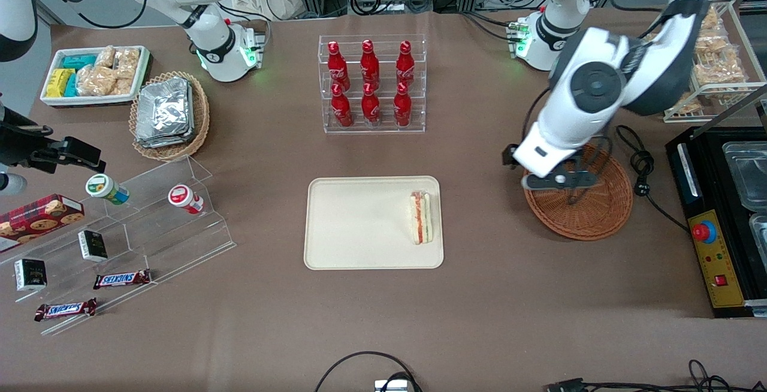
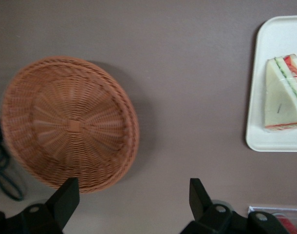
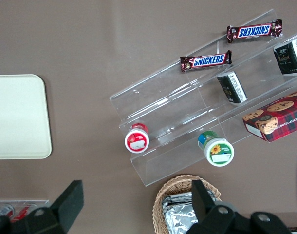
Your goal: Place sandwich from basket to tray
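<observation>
I see sandwich (image 1: 420, 217) on tray (image 1: 359, 224), 3 o'clock edge; soft, squashy, pinch bread sides. Gripper (image 2: 131, 200) wide open, empty, above wicker basket (image 1: 590, 209).

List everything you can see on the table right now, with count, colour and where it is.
sandwich: one, white with red filling, on the tray's edge nearest the round basket
tray: one, cream, mid-table
round basket: one, reddish-brown, empty, beside the tray
cola bottles: six, red, in a clear rack
oval basket: one, tan, holding foil packs
white bin: one, holding bagged snacks
Snickers bars: two, brown, on clear steps
gripper: one, black, open, above the round basket's edge
</observation>
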`<state>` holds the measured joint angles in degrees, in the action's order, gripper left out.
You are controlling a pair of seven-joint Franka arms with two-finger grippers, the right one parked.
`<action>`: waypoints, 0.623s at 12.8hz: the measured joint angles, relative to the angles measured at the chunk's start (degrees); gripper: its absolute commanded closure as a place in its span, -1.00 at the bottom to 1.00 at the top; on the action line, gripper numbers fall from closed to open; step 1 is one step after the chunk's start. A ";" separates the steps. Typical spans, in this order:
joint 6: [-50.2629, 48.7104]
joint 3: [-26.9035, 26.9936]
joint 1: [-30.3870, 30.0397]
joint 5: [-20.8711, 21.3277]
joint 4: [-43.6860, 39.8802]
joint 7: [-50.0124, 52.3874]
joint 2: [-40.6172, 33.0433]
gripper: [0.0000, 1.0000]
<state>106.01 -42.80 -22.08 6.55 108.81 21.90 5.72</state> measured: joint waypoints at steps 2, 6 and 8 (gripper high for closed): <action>-2.24 0.06 -3.89 -0.74 -2.24 -4.51 -0.31 -1.00; -4.91 2.99 -8.81 -2.47 -3.22 -14.00 -0.69 -1.00; -6.42 11.11 -4.38 -3.58 -4.71 -17.72 -1.70 -1.00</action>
<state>99.58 -31.68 -26.46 2.97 104.10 4.18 4.02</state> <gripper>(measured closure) 0.000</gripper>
